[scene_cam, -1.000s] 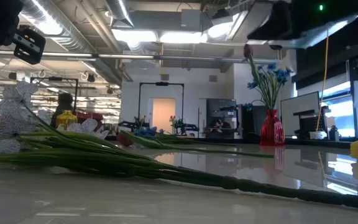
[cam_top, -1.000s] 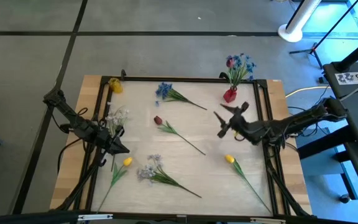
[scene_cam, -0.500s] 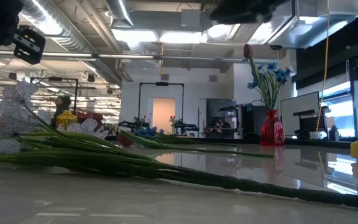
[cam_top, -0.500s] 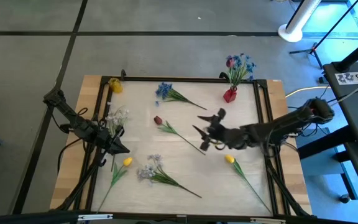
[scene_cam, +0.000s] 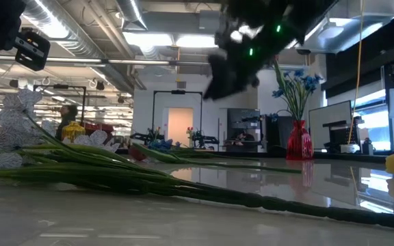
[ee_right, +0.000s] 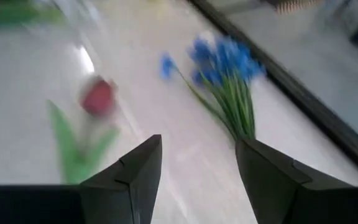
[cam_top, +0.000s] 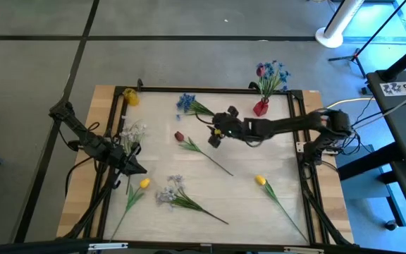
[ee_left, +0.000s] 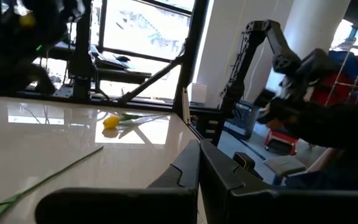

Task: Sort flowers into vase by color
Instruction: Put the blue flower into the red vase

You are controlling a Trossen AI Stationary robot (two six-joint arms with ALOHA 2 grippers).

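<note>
A red vase (cam_top: 260, 107) with blue and dark red flowers (cam_top: 270, 74) stands at the far right; in the low view it is the red vase (scene_cam: 298, 143). A blue flower (cam_top: 187, 103) (ee_right: 222, 68) and a dark red tulip (cam_top: 179, 137) (ee_right: 98, 96) lie on the table. My right gripper (cam_top: 216, 130) (ee_right: 197, 168) hovers open above the table between them, tipped down, touching nothing. Two yellow tulips (cam_top: 260, 180) (cam_top: 144, 183), a pale spray (cam_top: 169, 192) and a white spray (cam_top: 132, 132) also lie flat. My left gripper (cam_top: 136, 168) (ee_left: 197, 168) waits shut at the left edge.
A yellow object (cam_top: 130, 97) sits at the far left corner. A black frame (cam_top: 298, 127) runs along the table's sides. In the low view the long green stems (scene_cam: 149, 178) lie across the near part of the table.
My right gripper has swung from beside the red vase toward the table's left, dipping toward the near edge on the way. It now sits lower and tipped downward, over the gap between the blue flower and the red tulip, and has stayed open. No flower has moved.
</note>
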